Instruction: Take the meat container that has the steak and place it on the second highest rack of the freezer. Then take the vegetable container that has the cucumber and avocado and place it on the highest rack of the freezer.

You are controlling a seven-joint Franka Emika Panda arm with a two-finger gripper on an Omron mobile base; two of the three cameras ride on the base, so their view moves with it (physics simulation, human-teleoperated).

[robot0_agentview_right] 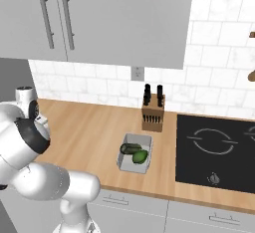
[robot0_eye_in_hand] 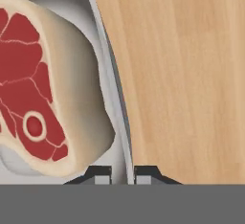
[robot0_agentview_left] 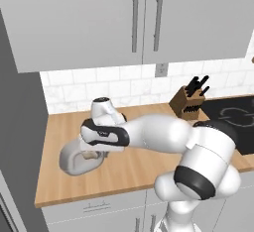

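The meat container (robot0_agentview_left: 74,160), a rounded light grey dish, is at the left of the wooden counter under my hand. In the hand view its rim (robot0_eye_in_hand: 125,137) runs between my two fingertips, and the steak (robot0_eye_in_hand: 33,94), red on top with cream sides, lies inside to the left. My gripper (robot0_eye_in_hand: 122,174) is shut on that rim; it is also seen from the left base (robot0_agentview_left: 93,151). The vegetable container (robot0_agentview_right: 134,152) stands further right on the counter, with a dark green piece (robot0_agentview_right: 129,148) and a bright green piece (robot0_agentview_right: 140,157) in it. The grey freezer side (robot0_agentview_left: 20,142) rises at the far left.
A knife block (robot0_agentview_right: 153,113) stands by the tiled wall behind the vegetable tray. A black stove top (robot0_agentview_right: 219,152) lies to the right. Pale wall cupboards (robot0_agentview_left: 124,18) hang over the counter. Bare wood (robot0_eye_in_hand: 182,74) lies beside the dish.
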